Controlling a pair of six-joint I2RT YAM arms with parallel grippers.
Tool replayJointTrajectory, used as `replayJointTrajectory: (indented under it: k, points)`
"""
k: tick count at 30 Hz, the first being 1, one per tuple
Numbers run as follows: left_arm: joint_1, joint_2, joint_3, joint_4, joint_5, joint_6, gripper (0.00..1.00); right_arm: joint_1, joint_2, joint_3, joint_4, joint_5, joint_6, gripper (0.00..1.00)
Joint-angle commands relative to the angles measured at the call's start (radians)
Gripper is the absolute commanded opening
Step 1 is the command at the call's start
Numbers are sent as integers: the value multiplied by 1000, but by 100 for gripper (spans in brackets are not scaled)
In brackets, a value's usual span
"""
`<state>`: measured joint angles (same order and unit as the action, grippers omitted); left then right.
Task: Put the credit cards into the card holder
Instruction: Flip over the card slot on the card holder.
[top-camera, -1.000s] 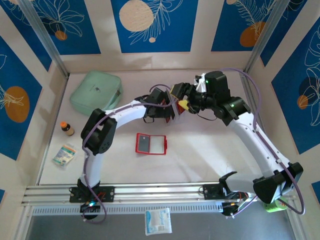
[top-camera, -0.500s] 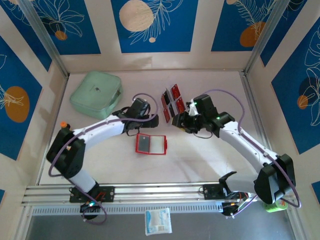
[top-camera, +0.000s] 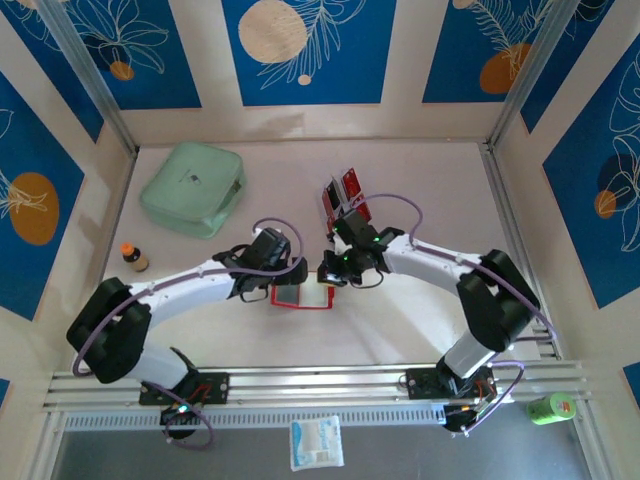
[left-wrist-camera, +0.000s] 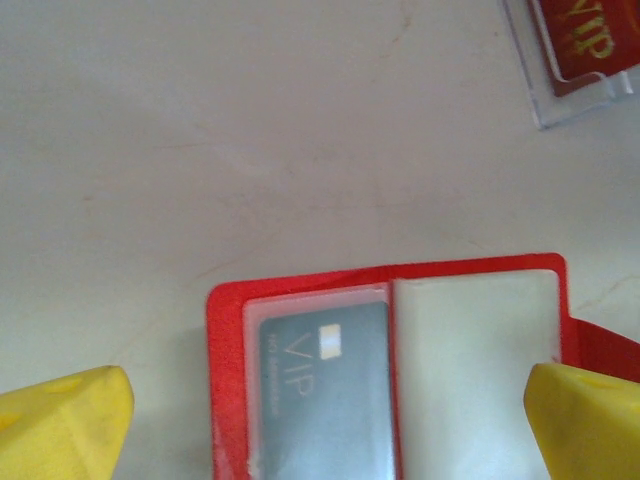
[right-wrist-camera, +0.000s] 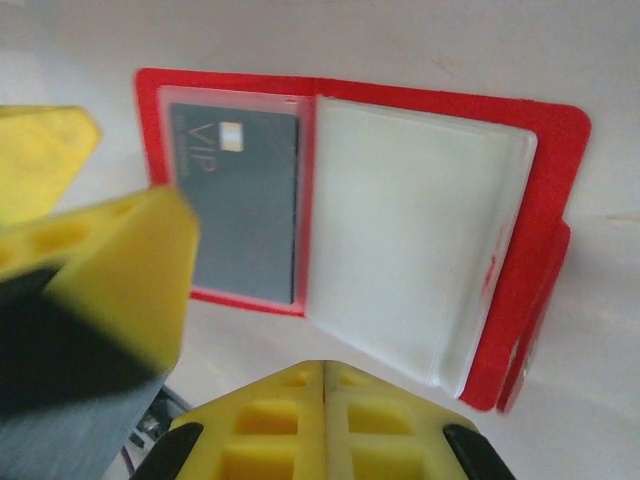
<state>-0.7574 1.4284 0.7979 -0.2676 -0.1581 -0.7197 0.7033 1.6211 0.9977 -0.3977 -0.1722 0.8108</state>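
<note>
The card holder (top-camera: 300, 297) lies open on the table, a red wallet (right-wrist-camera: 545, 200) with a grey VIP card (left-wrist-camera: 325, 390) in its left pocket and pale clear sleeves on the right. Red credit cards (top-camera: 346, 188) stand in a clear rack (left-wrist-camera: 560, 100) behind it; one red card (left-wrist-camera: 585, 35) shows at the left wrist view's top right. My left gripper (left-wrist-camera: 325, 430) hovers open over the wallet, its yellow fingertips (left-wrist-camera: 65, 420) straddling it. My right gripper (right-wrist-camera: 325, 400) is shut at the wallet's near right side, with nothing seen between its fingers.
A mint-green case (top-camera: 192, 187) sits at the back left. A small bottle (top-camera: 133, 257) stands near the left wall. The two grippers (top-camera: 310, 272) are close together over the wallet. Outside the table lie a white packet (top-camera: 318, 442) and a green object (top-camera: 555, 407).
Both arms have swung from the rack area toward the open wallet. The right gripper came down from beside the rack to the wallet's right side; the left moved over its left half.
</note>
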Motion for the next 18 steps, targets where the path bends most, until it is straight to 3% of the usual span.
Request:
replayJointTrajectory:
  k: [1,18]
  points:
    - [-32,-24,-20,26,-3,-30,100,1,37,41,16,43,-21,0]
    - [-76,29,-97,101,-3,-12,100,-36,167,57,30,61,-64,0]
